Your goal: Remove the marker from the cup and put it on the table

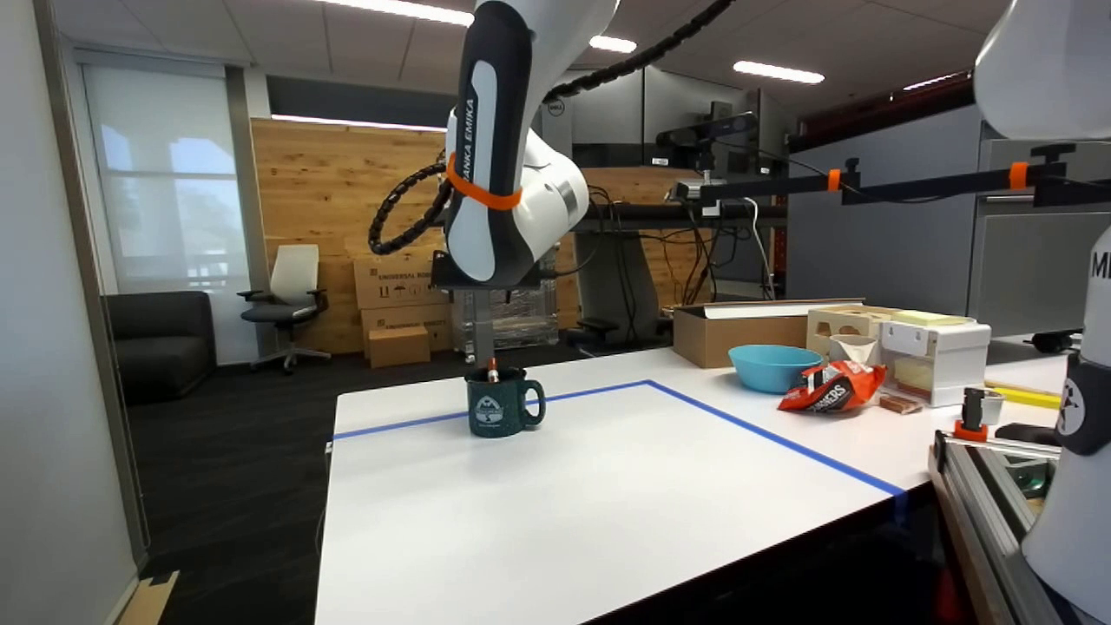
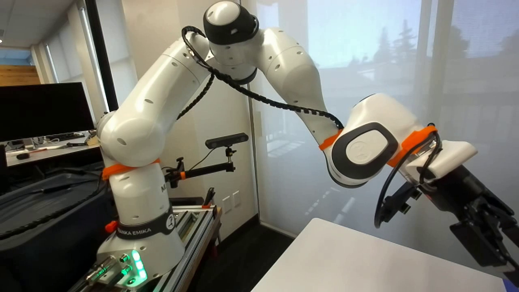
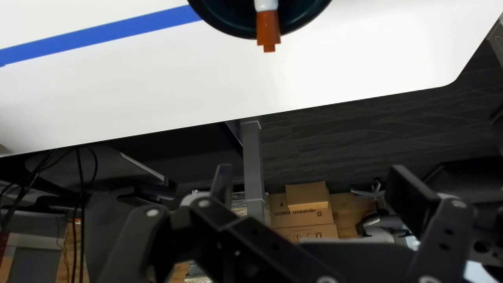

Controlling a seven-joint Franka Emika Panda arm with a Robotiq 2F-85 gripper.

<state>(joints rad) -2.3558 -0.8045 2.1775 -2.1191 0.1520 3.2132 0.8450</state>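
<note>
1. The orange-ended marker (image 3: 268,29) sits in the dark teal mug (image 1: 496,410), its lower part hidden inside. In an exterior view the mug stands upright on the white table (image 1: 521,538), handle toward 3 o'clock.
2. The pincer (image 3: 314,181) is spread wide and grasps nothing; in the wrist view its fingers (image 3: 412,196) lie at about 7 and 4 o'clock, with the marker apart from them near 12.
3. The step in hand looks like the approach. The pincer is best brought over the orange end, one finger to each side, both clear of the rim.
4. A gentle squeeze, then a slow lift along the marker's own line, should avoid tipping or dragging the mug.
5. Only the wrist view shows the orange end crossing the rim at 6 o'clock; whether through lean or camera angle cannot be told.
6. In an exterior view the Franka arm (image 2: 292,69) carries the pincer toward 4 o'clock, slanting down at the frame's edge; neither mug nor marker appears there.
</note>
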